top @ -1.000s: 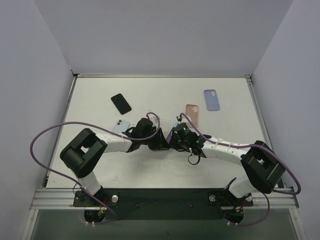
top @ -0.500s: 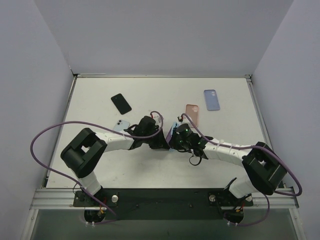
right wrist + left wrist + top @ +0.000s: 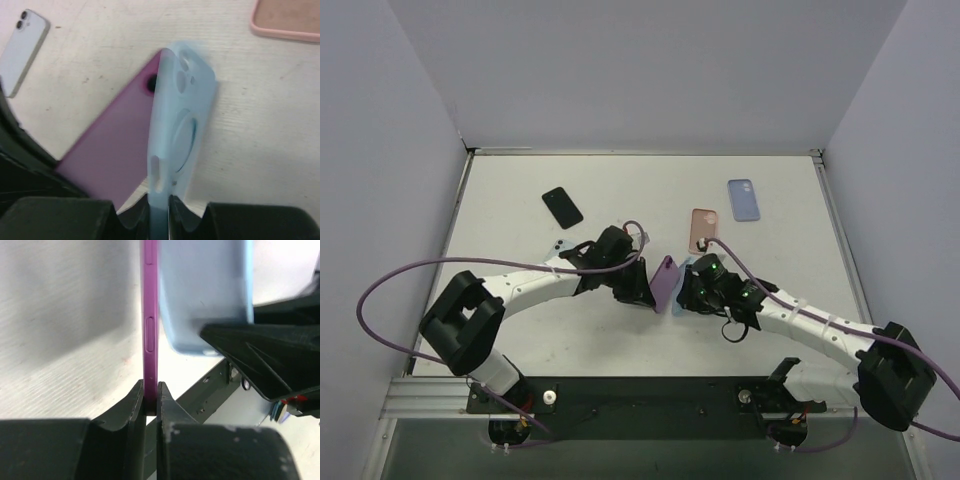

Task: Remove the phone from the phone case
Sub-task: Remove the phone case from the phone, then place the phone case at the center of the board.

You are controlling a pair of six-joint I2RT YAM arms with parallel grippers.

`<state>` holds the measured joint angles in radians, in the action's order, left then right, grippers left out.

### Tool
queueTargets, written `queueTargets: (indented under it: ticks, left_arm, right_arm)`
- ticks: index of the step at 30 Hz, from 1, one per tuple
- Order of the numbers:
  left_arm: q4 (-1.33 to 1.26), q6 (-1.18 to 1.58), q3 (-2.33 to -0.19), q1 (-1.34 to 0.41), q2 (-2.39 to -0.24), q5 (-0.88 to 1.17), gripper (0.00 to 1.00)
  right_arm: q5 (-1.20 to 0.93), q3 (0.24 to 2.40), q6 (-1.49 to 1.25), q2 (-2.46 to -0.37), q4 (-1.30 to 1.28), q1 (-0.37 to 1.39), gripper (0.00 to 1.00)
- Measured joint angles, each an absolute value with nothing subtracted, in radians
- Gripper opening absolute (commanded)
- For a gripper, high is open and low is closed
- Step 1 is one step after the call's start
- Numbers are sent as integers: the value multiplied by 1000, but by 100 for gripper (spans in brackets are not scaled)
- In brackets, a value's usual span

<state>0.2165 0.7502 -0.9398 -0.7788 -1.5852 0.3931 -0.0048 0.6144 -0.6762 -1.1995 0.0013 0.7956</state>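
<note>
My left gripper (image 3: 645,291) is shut on the edge of a purple phone (image 3: 664,282) and holds it on edge above the table. In the left wrist view the phone (image 3: 150,315) rises from between my closed fingers (image 3: 135,407). My right gripper (image 3: 690,295) is shut on a translucent light blue phone case (image 3: 679,300). In the right wrist view the case (image 3: 182,110) stands up from my gripper (image 3: 159,212) with the purple phone (image 3: 117,147) beside it on the left, outside the case. The case (image 3: 205,295) also shows in the left wrist view, right of the phone.
A black phone (image 3: 562,207) lies at the back left. A pink case (image 3: 704,229) and a lavender-blue case (image 3: 743,199) lie at the back right. A pale phone (image 3: 22,50) lies by the left arm. The pink case (image 3: 287,20) lies just beyond the right gripper.
Both grippers have moved toward the near edge and slightly right. The purple phone has come out of the blue case and now shows between the two grippers.
</note>
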Motion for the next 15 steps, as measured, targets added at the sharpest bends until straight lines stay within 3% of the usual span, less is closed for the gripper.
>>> queueTargets:
  ticks: [10,15]
  left_arm:
    - [284,755,-984,-718,-1507,344,0]
    - [289,754,-986,-718,-1479,345,0]
  right_arm:
    - [15,585,-676,-1082,-317,833,0]
    - [14,580,-688,-956,-364,706,0]
